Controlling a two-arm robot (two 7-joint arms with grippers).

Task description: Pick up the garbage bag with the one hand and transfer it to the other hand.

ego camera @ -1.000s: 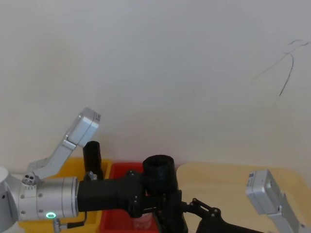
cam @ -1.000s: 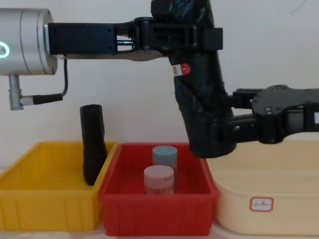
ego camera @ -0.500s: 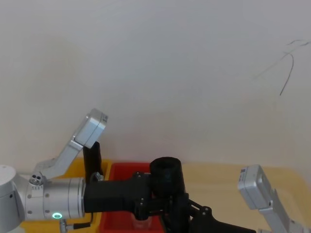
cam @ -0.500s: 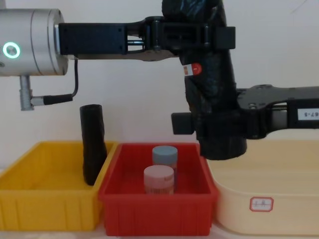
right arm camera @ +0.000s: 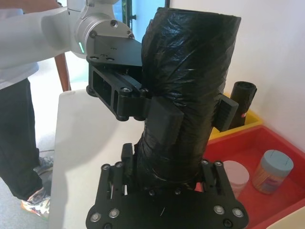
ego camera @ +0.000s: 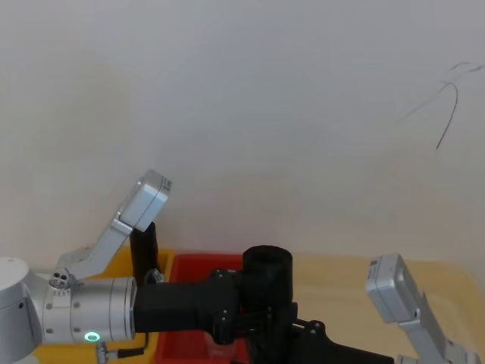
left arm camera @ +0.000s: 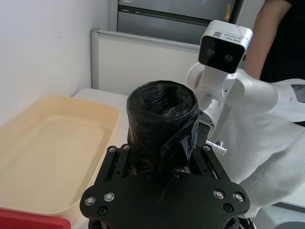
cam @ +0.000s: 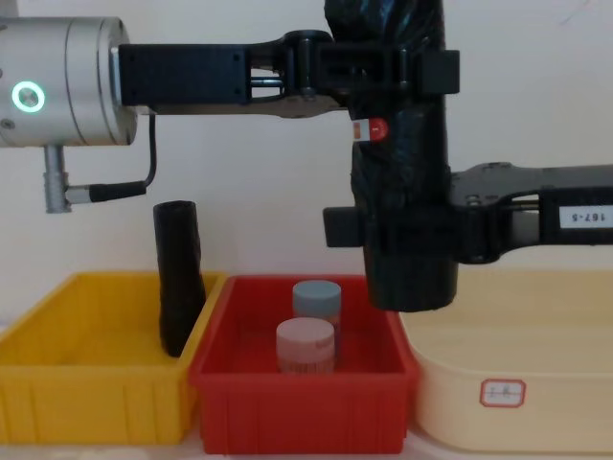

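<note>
Since the earlier frame, the garbage bag [cam: 407, 182] had shifted right and straightened from tilted to upright, and it hung in the air over the right end of the red bin [cam: 297, 402]. The left gripper [cam: 388, 69] clamped its upper part. The right gripper [cam: 402, 228] was still closing around its lower part, so only the left held it for the handover. The chest view cut off the roll's top, and the plastic hid the pad contact.

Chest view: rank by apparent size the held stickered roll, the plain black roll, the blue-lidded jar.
Crinkly black plastic roll with red sticker
Plain black roll
Blue-lidded jar, bottom hidden by pink-lidded jar
</note>
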